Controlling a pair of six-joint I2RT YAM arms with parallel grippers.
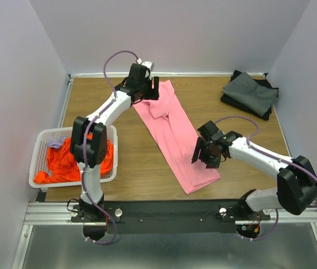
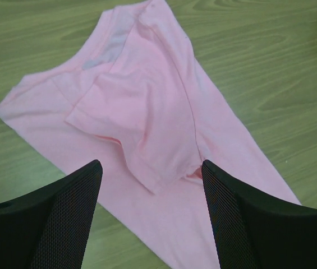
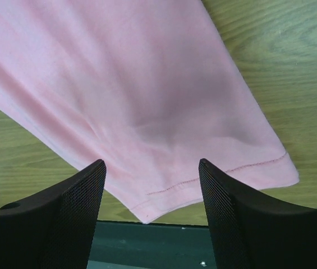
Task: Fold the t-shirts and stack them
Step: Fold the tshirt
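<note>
The left gripper (image 2: pixel 151 170) stands wide and empty over the collar end of the pink shirt (image 1: pixel 175 134), where a sleeve (image 2: pixel 125 126) lies folded in across the body. The right gripper (image 3: pixel 151 164) is also wide and empty, over the shirt's hem (image 3: pixel 214 175).

The shirt lies on the table (image 1: pixel 130 168) as a long, narrow, slanted strip. The grey shirts (image 1: pixel 251 94) are stacked well to its right, and the orange shirt (image 1: pixel 68 159) sits in a basket (image 1: pixel 37 148) to its left.

The main risk is probably a shallow pinch. If either gripper catches only the top layer, the lengthwise fold would peel open when lifted. The tucked sleeve looks loose and could slide out. The hem lies close to the table's near edge, so a drag that way might pull it over. If the two arms lift unevenly, the next fold would come out skewed.
</note>
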